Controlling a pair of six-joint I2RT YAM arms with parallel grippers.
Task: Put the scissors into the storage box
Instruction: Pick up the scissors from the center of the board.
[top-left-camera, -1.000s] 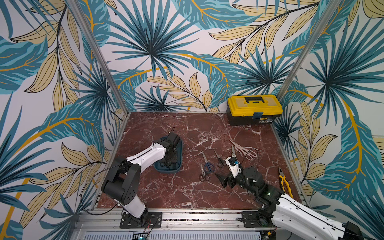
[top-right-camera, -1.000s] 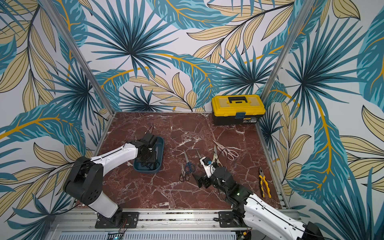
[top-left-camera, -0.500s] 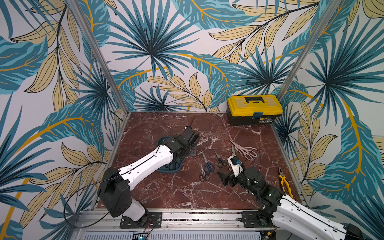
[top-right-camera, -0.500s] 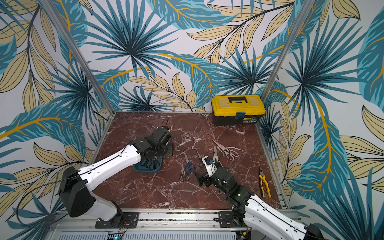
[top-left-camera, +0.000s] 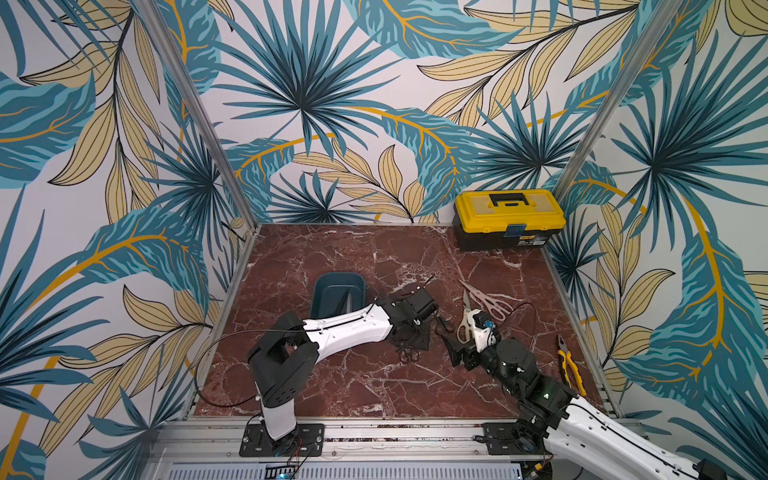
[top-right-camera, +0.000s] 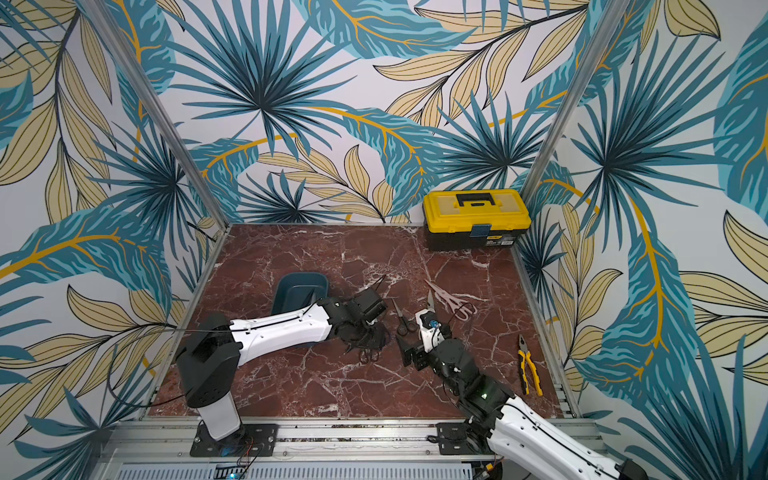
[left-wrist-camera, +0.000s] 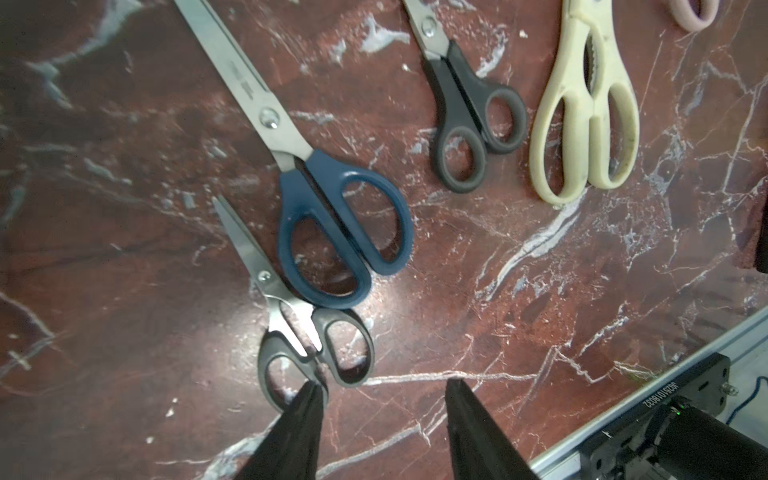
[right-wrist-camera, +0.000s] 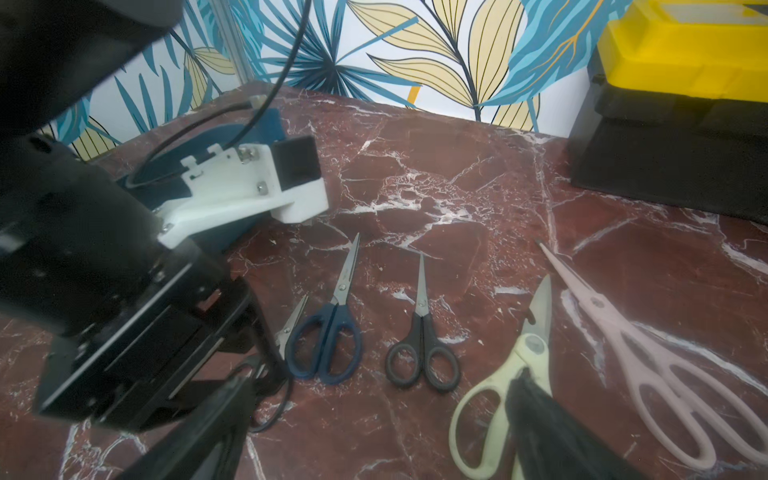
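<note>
Left wrist view, blue scissors (left-wrist-camera: 297, 166), blades pointing away from left pincer (left-wrist-camera: 382, 384)

Top views look down from front; close wrist views share blue scissors (left-wrist-camera: 293, 183).

The red-brown marble counter (top-left-camera: 374, 386) carries a teal storage box (top-left-camera: 328, 286) toward its left, a yellow-lidded toolbox (top-left-camera: 509, 218) in the far right corner and yellow-handled pliers (top-left-camera: 571, 368) by the right edge. Five pairs lie flat in a loose row — small grey-handled scissors (left-wrist-camera: 291, 328), blue-handled scissors (left-wrist-camera: 332, 216) touching them, black-handled scissors (left-wrist-camera: 469, 116), cream scissors (left-wrist-camera: 586, 108), pink scissors (top-left-camera: 484, 297).
</note>
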